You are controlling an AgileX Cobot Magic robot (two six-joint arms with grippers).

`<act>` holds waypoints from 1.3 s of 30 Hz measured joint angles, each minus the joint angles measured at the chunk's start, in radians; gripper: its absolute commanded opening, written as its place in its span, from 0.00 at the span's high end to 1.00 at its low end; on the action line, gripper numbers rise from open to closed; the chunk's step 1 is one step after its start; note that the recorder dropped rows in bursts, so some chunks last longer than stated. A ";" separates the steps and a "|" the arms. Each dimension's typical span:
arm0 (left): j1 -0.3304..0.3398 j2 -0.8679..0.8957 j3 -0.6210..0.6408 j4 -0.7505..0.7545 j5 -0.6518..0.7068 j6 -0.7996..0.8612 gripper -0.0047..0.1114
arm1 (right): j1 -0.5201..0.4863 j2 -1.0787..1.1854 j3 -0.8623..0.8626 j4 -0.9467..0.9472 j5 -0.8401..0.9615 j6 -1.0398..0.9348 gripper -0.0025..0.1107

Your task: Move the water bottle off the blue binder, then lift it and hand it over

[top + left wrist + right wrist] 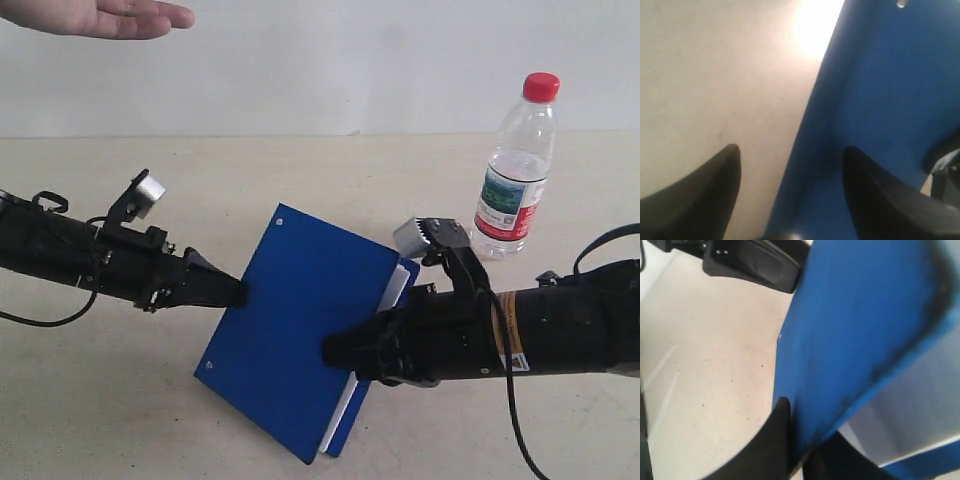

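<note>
The blue binder (pixel 300 320) is tilted up off the table between both arms. My right gripper (pixel 335 350) is shut on its blue cover at the open edge; in the right wrist view the fingers (pixel 782 430) pinch the cover (pixel 855 315) above the white pages (pixel 920 405). My left gripper (pixel 238 292) is at the spine side, open, and its jaws straddle the binder's edge (pixel 810 150). The water bottle (pixel 515 175), clear with a red cap, stands upright on the table behind my right arm, off the binder.
A person's open hand (pixel 110 18) hovers at the top left, above the beige table (pixel 300 180). A white wall runs behind the table. The left arm's cable (pixel 40 320) hangs near the left edge.
</note>
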 measured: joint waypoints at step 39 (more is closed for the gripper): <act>0.000 0.083 0.000 -0.036 0.215 0.444 0.92 | 0.000 0.004 -0.002 -0.163 0.068 -0.042 0.82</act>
